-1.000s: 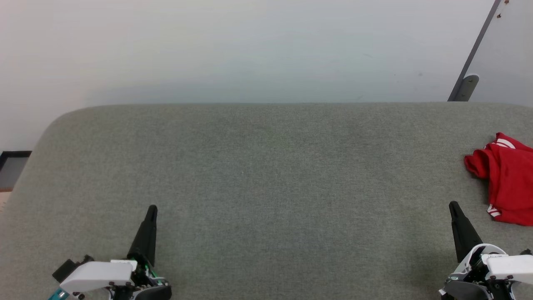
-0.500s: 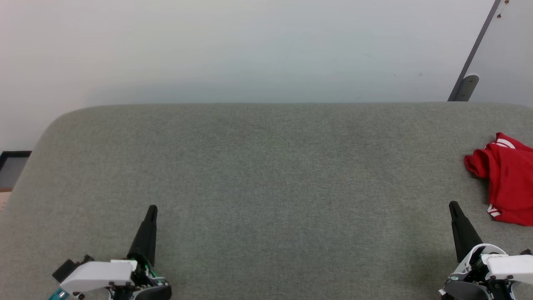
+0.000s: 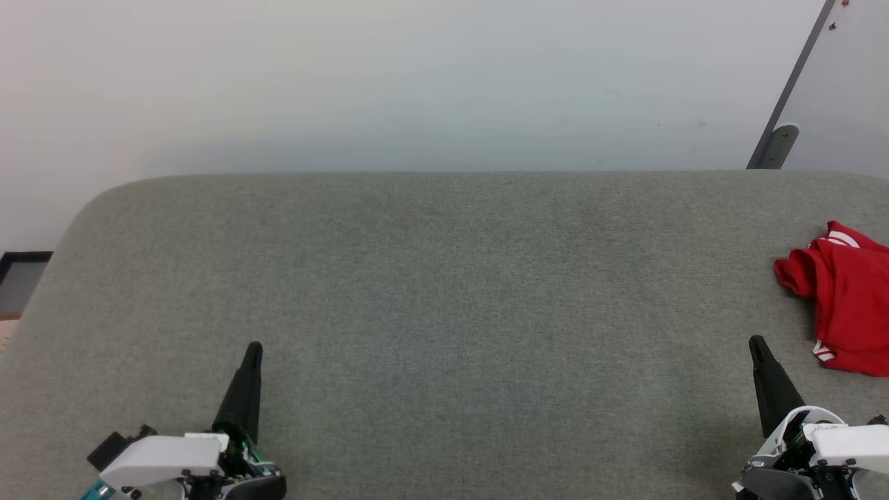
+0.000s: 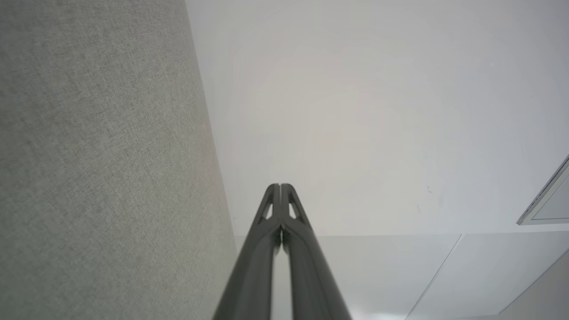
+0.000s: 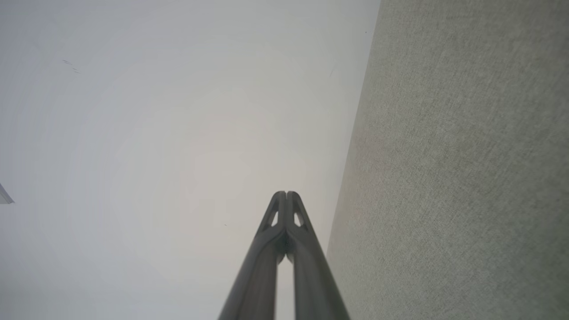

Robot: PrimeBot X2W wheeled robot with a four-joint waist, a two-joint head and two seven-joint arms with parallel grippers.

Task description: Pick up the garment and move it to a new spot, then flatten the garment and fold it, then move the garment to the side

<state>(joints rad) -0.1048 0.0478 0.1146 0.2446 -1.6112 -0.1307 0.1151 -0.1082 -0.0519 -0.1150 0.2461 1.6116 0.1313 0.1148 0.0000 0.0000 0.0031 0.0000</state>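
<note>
Eyeing the garment, my right gripper and left gripper pressed together, I should spread the right and pinch a thick fold.

Bench: grey-green, with a fine, uniform woven fleck. Garment: solid red, with white stripes at its upper fold and lower hem. Left tool: black fingers, white casing, teal-green accent at the base. Right tool: black fingers, white and grey casing. Wall: plain pale grey-white. Diagonal bar: mid grey.
</note>
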